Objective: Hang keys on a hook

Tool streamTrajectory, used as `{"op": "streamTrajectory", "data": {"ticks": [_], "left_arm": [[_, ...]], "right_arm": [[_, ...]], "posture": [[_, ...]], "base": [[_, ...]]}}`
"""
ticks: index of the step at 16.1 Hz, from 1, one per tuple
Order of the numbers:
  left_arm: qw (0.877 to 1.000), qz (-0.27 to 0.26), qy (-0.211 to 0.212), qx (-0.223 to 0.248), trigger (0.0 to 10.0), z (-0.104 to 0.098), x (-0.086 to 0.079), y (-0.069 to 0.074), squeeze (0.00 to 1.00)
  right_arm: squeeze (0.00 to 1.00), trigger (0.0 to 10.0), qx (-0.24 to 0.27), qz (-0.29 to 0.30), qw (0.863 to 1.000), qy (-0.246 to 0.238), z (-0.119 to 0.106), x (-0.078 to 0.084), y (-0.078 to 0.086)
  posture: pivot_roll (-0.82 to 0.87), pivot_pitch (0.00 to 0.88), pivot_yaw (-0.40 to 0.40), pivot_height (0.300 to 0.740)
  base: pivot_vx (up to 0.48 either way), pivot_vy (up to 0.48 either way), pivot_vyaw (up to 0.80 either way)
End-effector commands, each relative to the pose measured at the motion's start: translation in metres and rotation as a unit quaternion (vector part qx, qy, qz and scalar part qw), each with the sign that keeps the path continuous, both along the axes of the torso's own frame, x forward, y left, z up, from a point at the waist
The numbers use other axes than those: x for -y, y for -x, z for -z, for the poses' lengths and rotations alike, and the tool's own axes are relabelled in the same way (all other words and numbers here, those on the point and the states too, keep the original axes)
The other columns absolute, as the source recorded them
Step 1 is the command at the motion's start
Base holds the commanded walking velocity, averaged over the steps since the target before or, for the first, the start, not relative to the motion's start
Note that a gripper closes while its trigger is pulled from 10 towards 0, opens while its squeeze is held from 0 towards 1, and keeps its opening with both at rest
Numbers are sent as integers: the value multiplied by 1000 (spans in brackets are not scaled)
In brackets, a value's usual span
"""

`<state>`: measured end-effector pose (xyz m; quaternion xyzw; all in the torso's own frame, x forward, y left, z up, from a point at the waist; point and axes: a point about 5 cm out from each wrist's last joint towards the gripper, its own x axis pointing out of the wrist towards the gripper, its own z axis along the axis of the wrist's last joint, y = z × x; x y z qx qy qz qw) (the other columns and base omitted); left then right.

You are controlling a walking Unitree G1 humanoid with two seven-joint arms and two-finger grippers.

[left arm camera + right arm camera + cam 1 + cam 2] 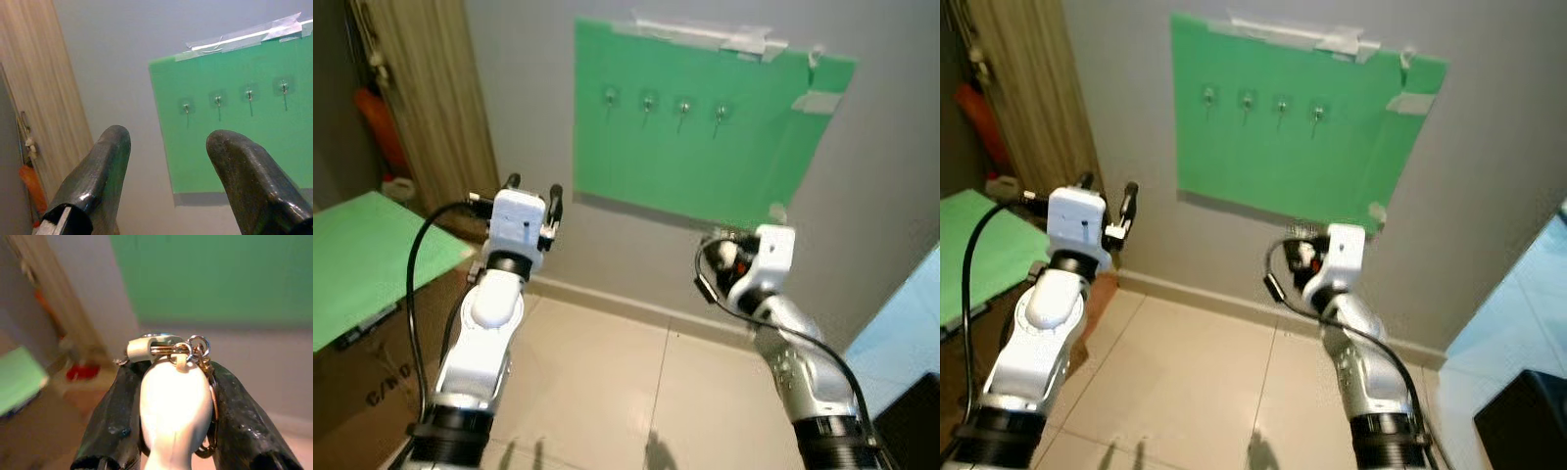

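A: Where were the keys (172,382) at that moment?

B: Pinched in the right gripper (171,396). Its two black fingers (117,421) were pressed in on a white fob from either side, and the metal rings and a small white tag stood up just past the fingertips.

A: Why held that way?

B: My guess is so a ring stayed free beyond the fingertips, ready to be slipped over a hook. The grip sat on the fob's body, leaving the ring end clear.

A: And the hooks?

B: Four small hooks (646,103) sat in a row on a green sheet (705,147) taped to the wall. They were well above and ahead of the right fingertips, which were down near the sheet's lower edge.

A: The left gripper (168,152)?

B: Raised, its fingers (102,166) spread apart with nothing between them. The hooks lay beyond the gap, so it seemed to be aimed at the sheet, perhaps just to give a view of it.

A: So the hanging was not yet done?

B: No, the hooks were bare and the keys were apart from them
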<state>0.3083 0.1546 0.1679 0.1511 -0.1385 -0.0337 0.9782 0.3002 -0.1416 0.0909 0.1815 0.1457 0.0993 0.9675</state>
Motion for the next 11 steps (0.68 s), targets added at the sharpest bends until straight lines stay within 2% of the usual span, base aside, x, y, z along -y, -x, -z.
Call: {"op": "streamTrajectory", "data": {"ticks": [1, 2, 3, 4, 5, 9, 10, 11], "left_arm": [[1000, -1, 7, -28, 10000, 12, 1, 1, 0], [998, 1, 20, -54, 10000, 20, 2, 1, 0], [995, 4, 30, -97, 10000, 31, 3, 0, 0], [989, 13, 40, -139, 10000, 40, 6, 0, 0], [985, 23, 60, -163, 10000, 45, 8, 1, 0], [982, 51, 48, -177, 10000, 49, 17, 3, 0], [981, 56, 41, -181, 10000, 50, 18, 4, 0], [980, 59, 42, -188, 10000, 50, 19, 5, 0]], "right_arm": [[0, 0, -115, 9, 993, -13, 29, 7, 9], [0, 0, -200, 21, 980, -3, 56, 16, 22], [0, 0, -254, 28, 967, 19, 76, 26, 37], [0, 0, -276, 21, 960, 31, 85, 30, 47], [0, 0, -276, 11, 961, 26, 83, 28, 49], [0, 0, -287, -7, 958, 25, 84, 22, 50], [0, 0, -297, -20, 954, 34, 88, 21, 57], [0, 0, -286, -28, 957, 35, 86, 21, 58]], "posture": [[-25, 0, -34, 740], [-27, 0, -36, 740], [-23, 0, -37, 740], [-26, 0, -36, 740], [-27, 0, -37, 740], [-26, 0, -35, 740], [-23, 0, -34, 740], [-22, 0, -36, 740]], "base": [[0, 0, 0], [0, 0, 0], [0, 0, 0], [0, 0, 0], [0, 0, 0], [0, 0, 0], [0, 0, 0], [0, 0, 0]]}}
